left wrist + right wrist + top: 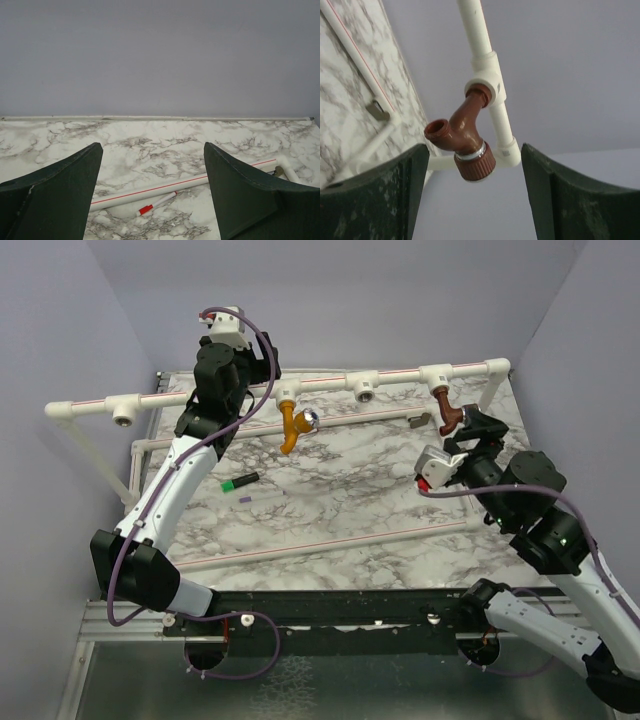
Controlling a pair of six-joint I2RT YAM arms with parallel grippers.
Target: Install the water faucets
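Well, my right tool (474,148) gapes empty, facing the brown faucet (462,132) in its far-right fitting (487,82); my left tool (152,150) is open and empty too. If that faucet is only loosely seated, a careless brush could knock it askew.

A white pipe rail (330,385) spans the back of the marbled tabletop (350,500). Two taps hang from its fittings: the orange-yellow faucet (290,428), silver-knobbed, near the middle, and the reddish-brown faucet (447,412) toward the right. The right hand (468,423) sits just beside the latter. A green marker pen (240,482) lies near the left arm (170,480), which reaches over the rail.
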